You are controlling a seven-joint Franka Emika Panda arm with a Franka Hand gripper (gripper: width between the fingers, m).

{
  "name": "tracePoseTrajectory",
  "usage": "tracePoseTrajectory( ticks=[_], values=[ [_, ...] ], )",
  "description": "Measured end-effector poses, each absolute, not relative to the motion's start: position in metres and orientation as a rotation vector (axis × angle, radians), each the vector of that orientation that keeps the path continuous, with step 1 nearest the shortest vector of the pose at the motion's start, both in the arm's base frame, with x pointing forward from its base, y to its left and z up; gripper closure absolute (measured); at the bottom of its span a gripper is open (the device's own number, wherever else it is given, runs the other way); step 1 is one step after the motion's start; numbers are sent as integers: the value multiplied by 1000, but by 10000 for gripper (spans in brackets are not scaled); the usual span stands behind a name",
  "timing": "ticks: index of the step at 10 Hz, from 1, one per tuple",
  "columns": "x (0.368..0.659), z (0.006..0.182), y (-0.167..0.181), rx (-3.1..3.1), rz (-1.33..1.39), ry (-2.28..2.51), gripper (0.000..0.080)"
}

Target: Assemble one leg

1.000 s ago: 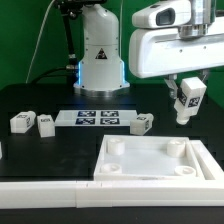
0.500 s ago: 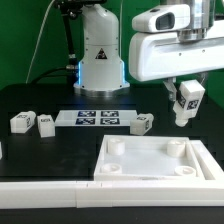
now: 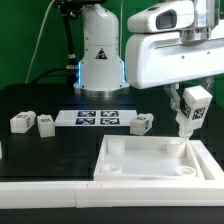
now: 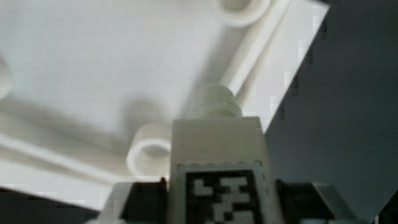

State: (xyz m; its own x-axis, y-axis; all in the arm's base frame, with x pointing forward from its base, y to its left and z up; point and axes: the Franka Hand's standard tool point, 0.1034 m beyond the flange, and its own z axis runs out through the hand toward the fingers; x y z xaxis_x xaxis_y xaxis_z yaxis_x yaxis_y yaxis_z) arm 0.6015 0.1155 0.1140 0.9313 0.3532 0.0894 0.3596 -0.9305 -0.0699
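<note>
My gripper (image 3: 191,104) is shut on a leg (image 3: 189,112), a white block-shaped post with a black-and-white tag, and holds it tilted in the air above the far right corner of the large white square tray-like piece (image 3: 140,168). In the wrist view the leg (image 4: 219,160) points toward a round corner hole (image 4: 148,152) of that piece (image 4: 107,90), with my fingers (image 4: 139,200) dark on both sides of it. Three more legs lie on the black table: two at the exterior view's left (image 3: 21,123) (image 3: 45,124) and one near the middle (image 3: 142,123).
The marker board (image 3: 96,119) lies flat between the loose legs. The arm's white base (image 3: 99,55) stands at the back. A white rail (image 3: 40,188) runs along the front edge.
My gripper has moved with the leg toward the exterior view's right and a little lower, closer to the tray-like piece's far right corner.
</note>
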Motion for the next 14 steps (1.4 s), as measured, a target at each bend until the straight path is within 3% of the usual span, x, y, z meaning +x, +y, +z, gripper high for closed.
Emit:
tracePoseTrajectory(
  ticks=[7,11,14],
  values=[
    [605,108,115,-3001,-314,-549,509],
    [627,103,104,-2992,-441,-558,509],
    [627,97,105,-2987,-488,-555,509]
  ],
)
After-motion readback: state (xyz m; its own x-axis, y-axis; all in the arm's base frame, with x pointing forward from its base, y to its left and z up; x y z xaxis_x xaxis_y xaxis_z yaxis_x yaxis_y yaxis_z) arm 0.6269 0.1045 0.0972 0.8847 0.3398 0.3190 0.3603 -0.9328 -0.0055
